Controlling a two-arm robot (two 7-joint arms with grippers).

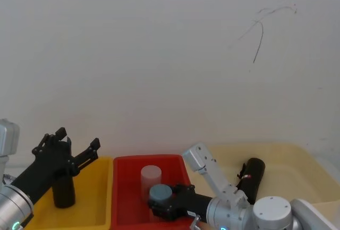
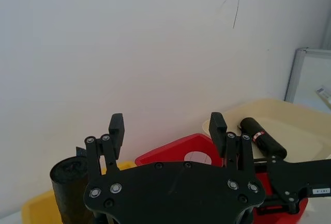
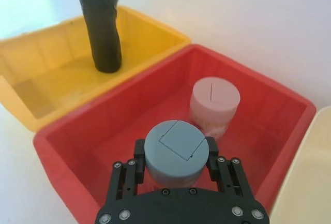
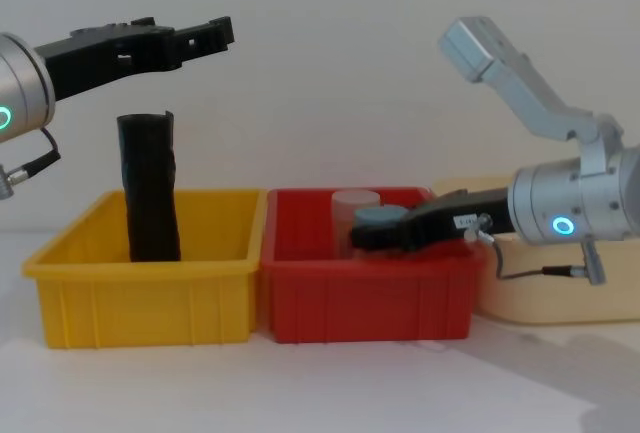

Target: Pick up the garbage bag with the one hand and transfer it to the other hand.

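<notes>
**Garbage bag not yet picked up; the left gripper is just above it**

Garbage bag (image 1: pixel 252 179), a plain black roll, is seen standing in the yellow bin. It is just under the left gripper (image 1: pixel 78 138) and well apart from the right arm.

The left gripper, on the wrist with the green ring, is held with its fingers spread wide and nothing between them. It is raised above the yellow bin (image 1: pixel 103 198), just over the plain black roll (image 1: pixel 64 190) standing there.

The right gripper is lowered into the red bin (image 1: pixel 127 187), its fingers set either side of a grey cylinder (image 3: pixel 173 149). They appear to be closed on it, though actual contact cannot be confirmed.

The pickup step is judged not to have begun. For the next move, the left gripper would have to be lowered onto the plain black roll. The right gripper would have to be freed before a transfer could be received.
</notes>
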